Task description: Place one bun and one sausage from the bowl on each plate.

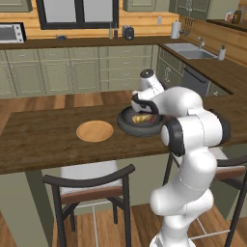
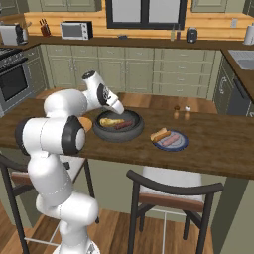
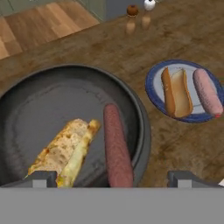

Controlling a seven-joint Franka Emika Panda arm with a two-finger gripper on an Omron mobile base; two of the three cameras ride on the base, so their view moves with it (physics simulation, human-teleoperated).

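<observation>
Our hand [image 3: 112, 179] hangs spread and empty above the wide dark grey bowl [image 3: 144, 131]. In it, the dark red-brown sausage [image 3: 117, 146] at 6 o'clock lies just beside the golden bun [image 3: 65, 151]; closing could pinch both. The blue-grey plate [image 3: 153, 87] at 2 o'clock is filled. Our arm hides part of the tan plate [image 2: 87, 124].

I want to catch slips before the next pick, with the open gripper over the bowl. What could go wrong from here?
The bun and dark sausage lie side by side in the bowl, so the open gripper may nudge or grab both. The sausage lies close to the bowl's wall, which could block a finger. The tan plate sits across the bowl, so a carry could drop food.
</observation>
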